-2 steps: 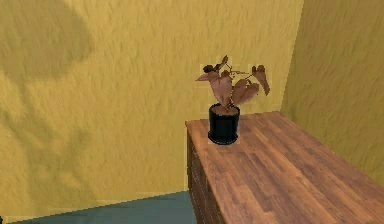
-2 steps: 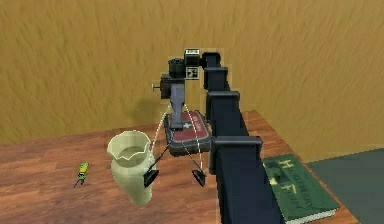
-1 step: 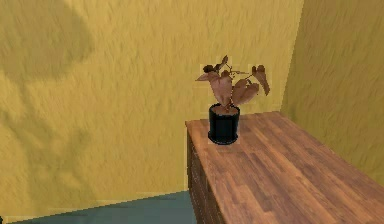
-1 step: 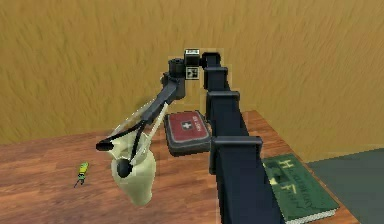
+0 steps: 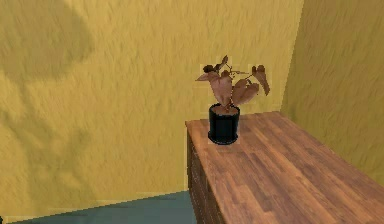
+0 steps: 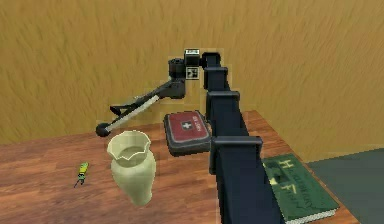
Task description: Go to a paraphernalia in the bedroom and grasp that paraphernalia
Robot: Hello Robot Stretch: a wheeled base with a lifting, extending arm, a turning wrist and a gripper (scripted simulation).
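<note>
Vase (image 6: 132, 165) and red case (image 6: 187, 131) (perhaps touching) crowd the tabletop (image 6: 40, 165) centre.

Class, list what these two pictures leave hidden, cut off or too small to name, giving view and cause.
Arm side view: small yellow-and-black thing, too small to name.
Arm side view: green book, its left side hidden behind the arm.
Arm side view: gripper near the cream vase; whether it holds anything cannot be told.
Forward view: wooden dresser, cut by right and bottom edges.
</note>
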